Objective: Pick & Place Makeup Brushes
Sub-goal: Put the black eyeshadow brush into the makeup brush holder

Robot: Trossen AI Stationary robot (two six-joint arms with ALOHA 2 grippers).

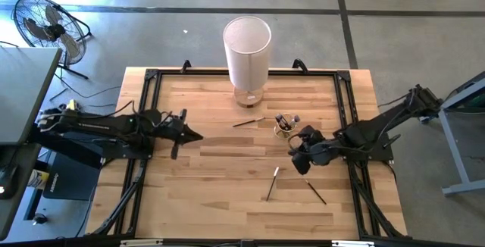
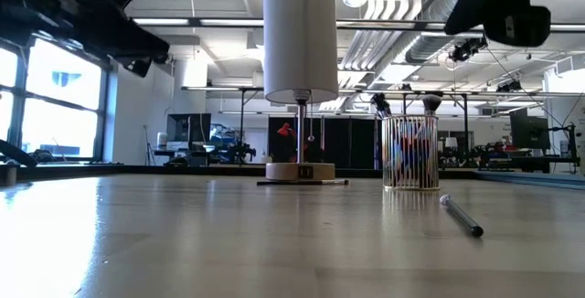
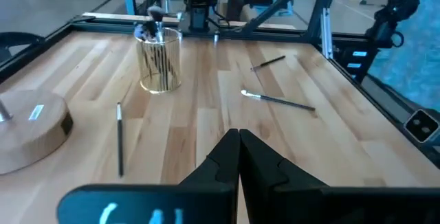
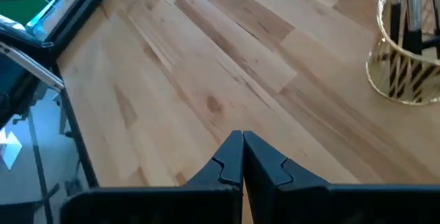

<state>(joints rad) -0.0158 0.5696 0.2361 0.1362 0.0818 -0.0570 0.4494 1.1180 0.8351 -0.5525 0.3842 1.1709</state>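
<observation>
A small clear cup (image 1: 284, 126) stands near the table's middle-right with several makeup brushes upright in it; it shows as cup (image 2: 409, 152), cup (image 3: 159, 60) and cup (image 4: 405, 59). Three brushes lie flat on the wood: brush (image 1: 248, 121) by the lamp base, brush (image 1: 271, 183) and brush (image 1: 316, 192) toward the near edge. My right gripper (image 1: 299, 158) hovers shut just near-side of the cup, holding nothing (image 4: 242, 157). My left gripper (image 1: 189, 135) is moving, shut, over the table's left half (image 3: 239, 157).
A tall white cylinder lamp (image 1: 247, 54) on a round wooden base (image 3: 31, 124) stands at the far middle. A black frame (image 1: 144, 110) runs around the tabletop. A floor fan (image 1: 47, 26) stands off the far left corner. Bare wood lies between the two grippers.
</observation>
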